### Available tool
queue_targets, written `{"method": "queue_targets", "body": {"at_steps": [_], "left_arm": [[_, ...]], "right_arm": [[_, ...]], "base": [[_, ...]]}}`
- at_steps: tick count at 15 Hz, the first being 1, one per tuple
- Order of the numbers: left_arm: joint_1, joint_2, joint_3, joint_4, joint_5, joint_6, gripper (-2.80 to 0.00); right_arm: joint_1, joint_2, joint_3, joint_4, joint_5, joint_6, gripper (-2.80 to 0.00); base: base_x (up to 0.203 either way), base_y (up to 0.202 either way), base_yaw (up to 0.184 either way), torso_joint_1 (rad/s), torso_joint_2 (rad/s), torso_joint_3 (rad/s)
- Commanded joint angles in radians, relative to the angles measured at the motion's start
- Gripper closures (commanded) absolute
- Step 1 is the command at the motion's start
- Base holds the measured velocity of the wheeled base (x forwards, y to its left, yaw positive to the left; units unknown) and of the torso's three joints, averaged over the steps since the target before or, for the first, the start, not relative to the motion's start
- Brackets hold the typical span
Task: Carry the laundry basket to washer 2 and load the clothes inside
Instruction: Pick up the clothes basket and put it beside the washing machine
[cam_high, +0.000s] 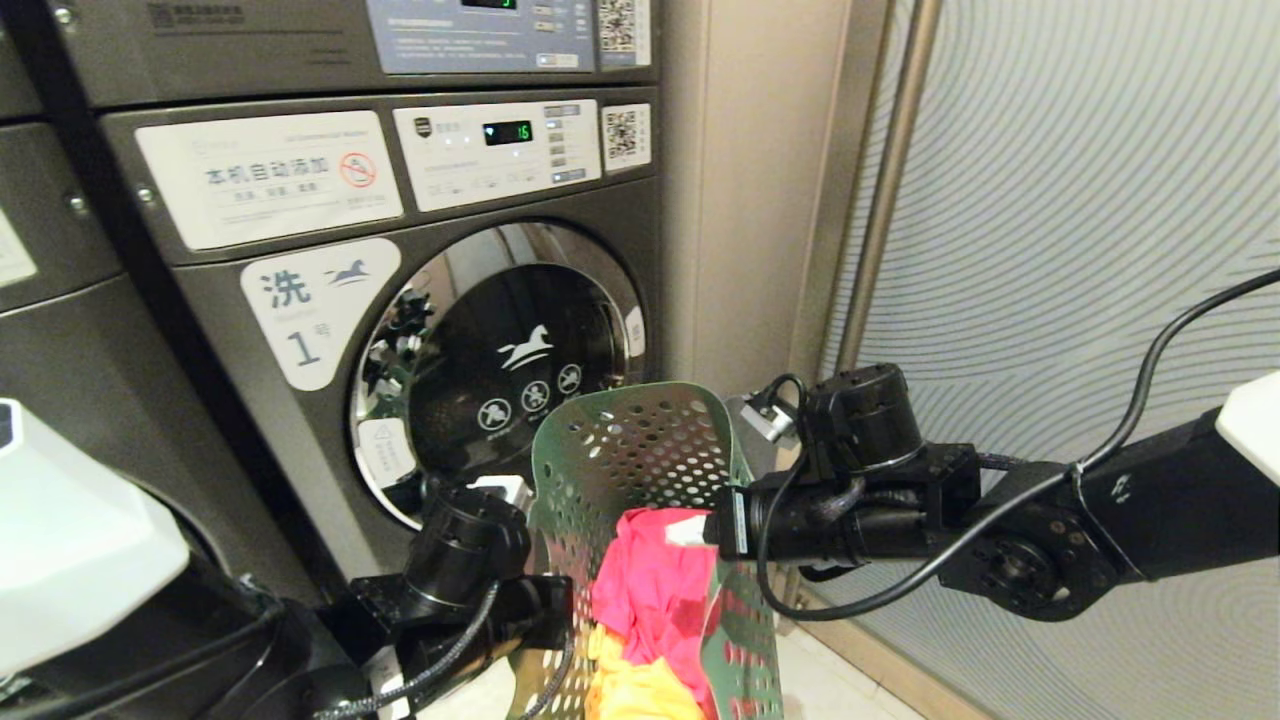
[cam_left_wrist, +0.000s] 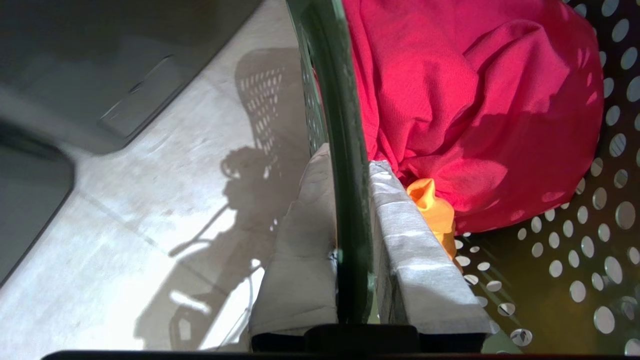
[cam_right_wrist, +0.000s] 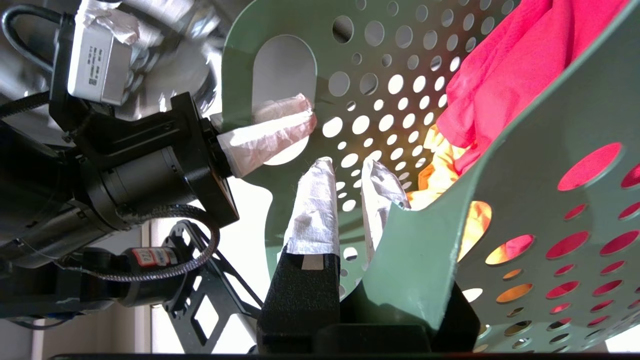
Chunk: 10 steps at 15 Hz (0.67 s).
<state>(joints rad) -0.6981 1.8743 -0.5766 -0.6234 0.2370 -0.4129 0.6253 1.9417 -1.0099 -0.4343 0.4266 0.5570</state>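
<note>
Head view has the green laundry basket (cam_high: 640, 470) held up between both arms, right in front of the washer labelled 1 (cam_high: 400, 330). Left gripper (cam_left_wrist: 352, 240) is clamped on one wall, right gripper (cam_right_wrist: 350, 200) pinches the opposite rim. Pink garment (cam_high: 655, 590) sits atop the yellow one (cam_high: 640, 690) inside.

The head view looks forward and down from close range at a washer (cam_high: 420, 330) front and the laundry basket (cam_high: 640, 450). Each wrist view sits right behind its pincer, pressed against a basket wall; all three share the basket and the pink garment (cam_high: 655, 590) inside
</note>
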Motion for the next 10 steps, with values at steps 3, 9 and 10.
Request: {"method": "queue_targets", "body": {"at_steps": [3, 9, 10], "left_arm": [[0.0, 0.002, 0.001, -0.004, 0.002, -0.003, 0.0], [0.0, 0.0, 0.003, -0.006, 0.004, -0.003, 0.0], [0.0, 0.0, 0.004, -0.006, 0.004, -0.003, 0.0]], "right_arm": [[0.001, 0.002, 0.002, -0.001, 0.003, 0.003, 0.0], [0.008, 0.002, 0.002, -0.001, 0.003, 0.003, 0.0], [0.011, 0.002, 0.002, -0.001, 0.003, 0.003, 0.0]], "base": [[0.002, -0.01, 0.176, -0.001, 0.0, 0.001], [0.0, -0.008, 0.176, 0.004, 0.0, 0.0], [0.0, -0.009, 0.174, 0.007, 0.0, 0.002]]}}
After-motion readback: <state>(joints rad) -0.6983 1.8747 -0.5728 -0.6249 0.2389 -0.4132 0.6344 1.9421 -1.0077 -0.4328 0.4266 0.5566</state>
